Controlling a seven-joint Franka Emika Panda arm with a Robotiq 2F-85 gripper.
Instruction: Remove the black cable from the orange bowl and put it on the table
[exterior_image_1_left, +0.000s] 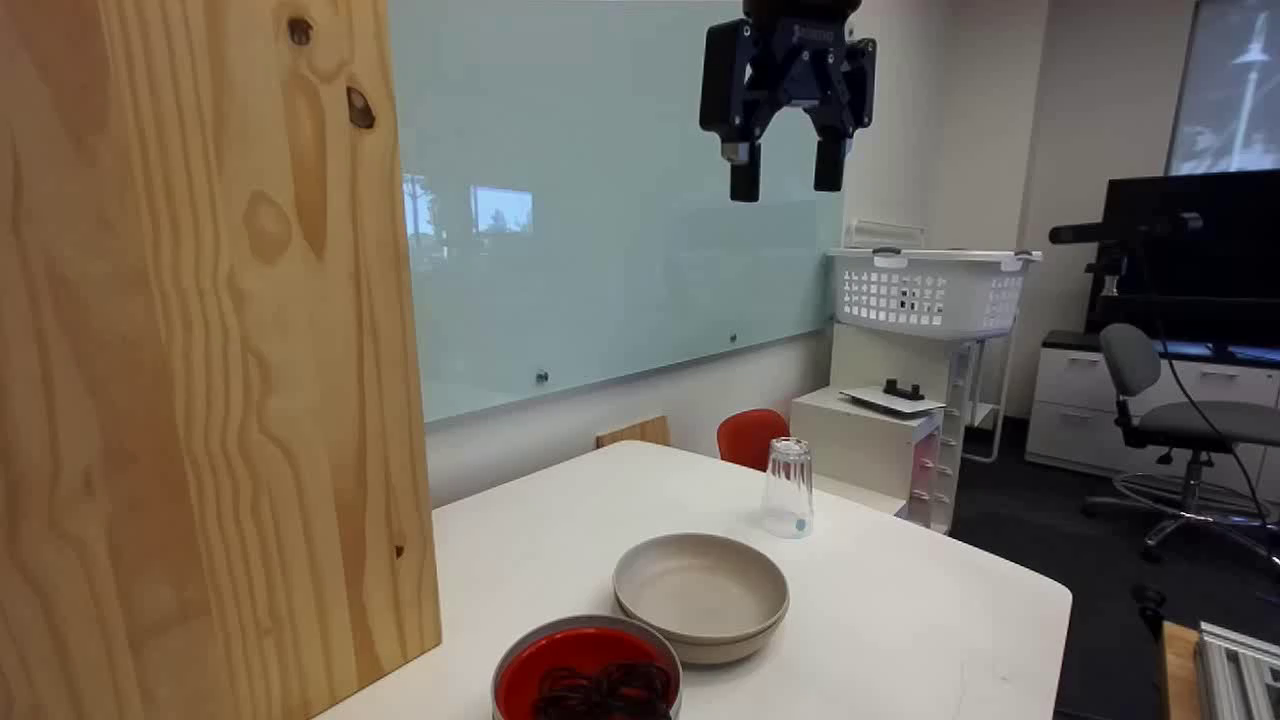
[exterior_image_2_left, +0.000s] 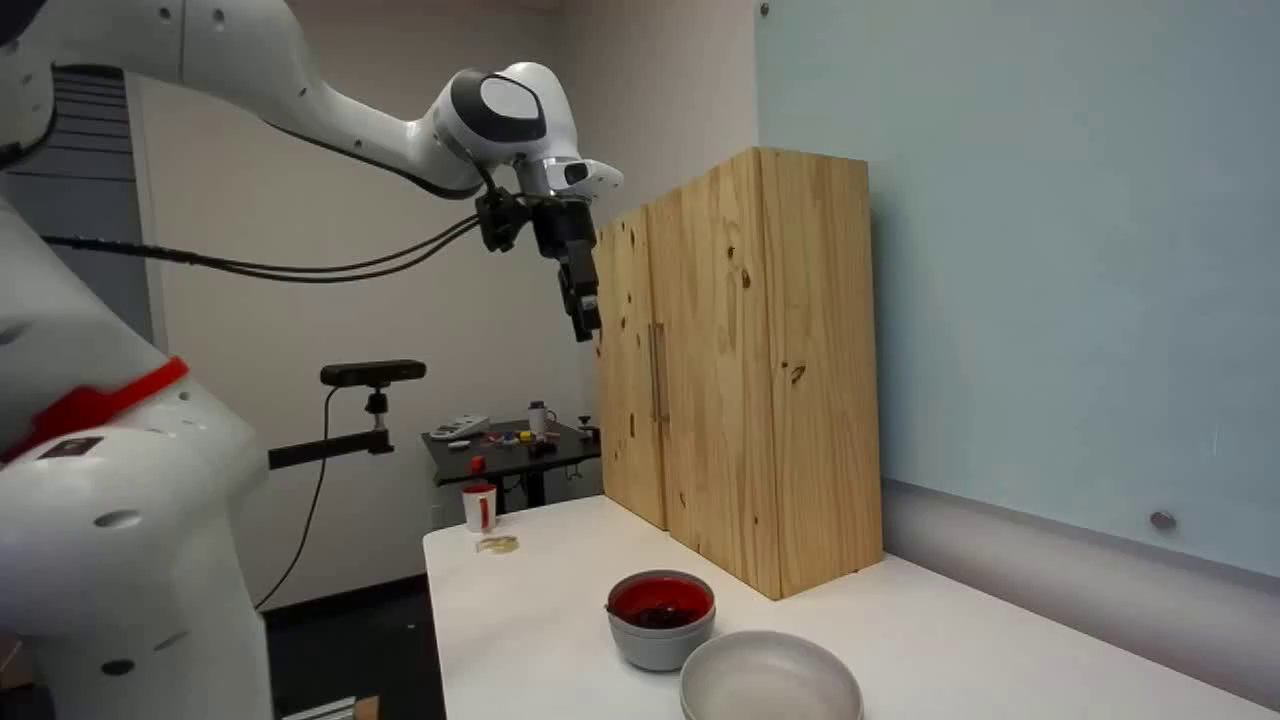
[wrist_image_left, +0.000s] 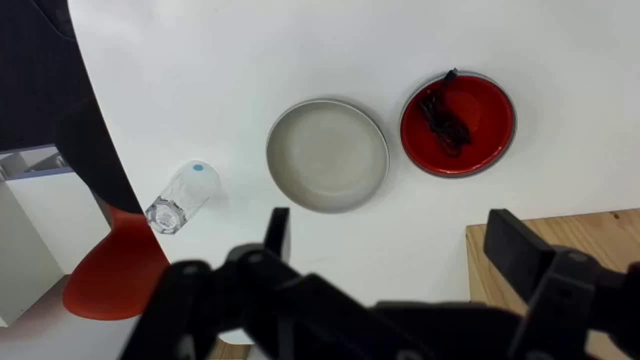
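Note jaws spread wide, gripping nothing, well above white bench (exterior_image_1_left: 900, 620). Find black cable (wrist_image_left: 445, 124) bunched inside red-lined bowl (wrist_image_left: 485, 125), just beside beige-grey bowl (wrist_image_left: 327, 155); observe 1 plug end (wrist_image_left: 451, 75) projecting over rim.

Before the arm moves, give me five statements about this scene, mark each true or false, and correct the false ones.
1. The cable lies in the red bowl. True.
2. The cable is already gripped. False: the gripper is open, high above the cable.
3. The red bowl and the beige bowl sit side by side. True.
4. A glass stands on the table. True.
5. The glass is touching the beige bowl. False: the table shows between them.
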